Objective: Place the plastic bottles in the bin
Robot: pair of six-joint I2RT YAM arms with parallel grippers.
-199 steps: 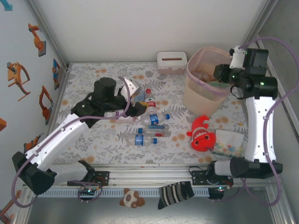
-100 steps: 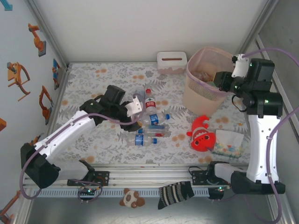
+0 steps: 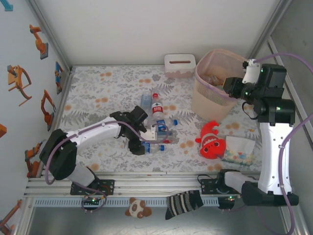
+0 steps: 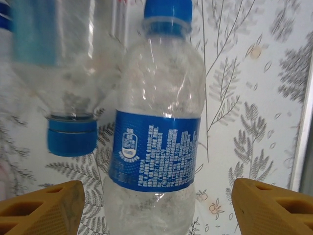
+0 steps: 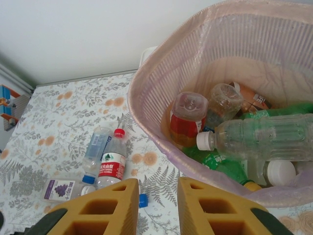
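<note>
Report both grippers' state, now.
Left gripper: open, straddling the blue-label bottle, not gripping it.
Right gripper: partly open, holding nothing.

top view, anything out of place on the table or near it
A red clownfish plush lies beside the bin, not a bottle. A striped sock and a small soft toy sit past the table's near edge.

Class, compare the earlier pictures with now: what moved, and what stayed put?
The left arm swung toward the near edge and down; its open jaws now straddle a blue-labelled bottle, ungripped. The right arm shifted slightly by the bin. The other bottles, bin and clownfish toy stayed.
</note>
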